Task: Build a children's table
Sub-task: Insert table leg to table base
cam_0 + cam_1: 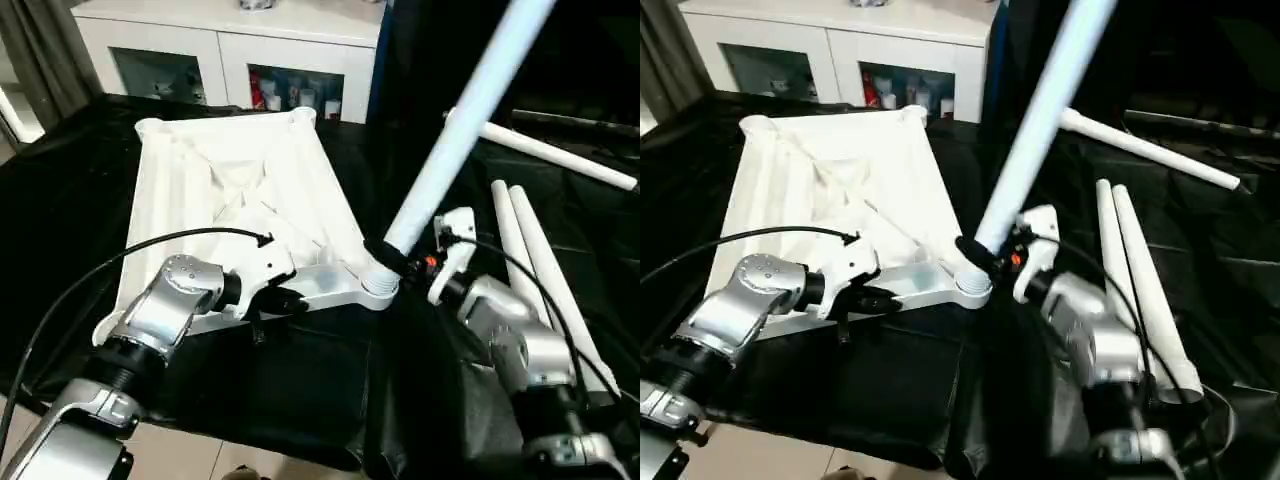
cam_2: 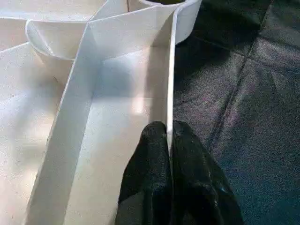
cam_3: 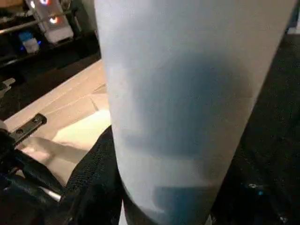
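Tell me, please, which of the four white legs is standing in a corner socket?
The leg held by the right end effector; the other three legs lie flat on the black cloth.

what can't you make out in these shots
- Upper end of the held leg: cut off by the top edge in both eye views.
- How deep that leg sits in the corner socket: the socket itself hides the part inside.
- Items inside the cabinet: too small behind the glass.
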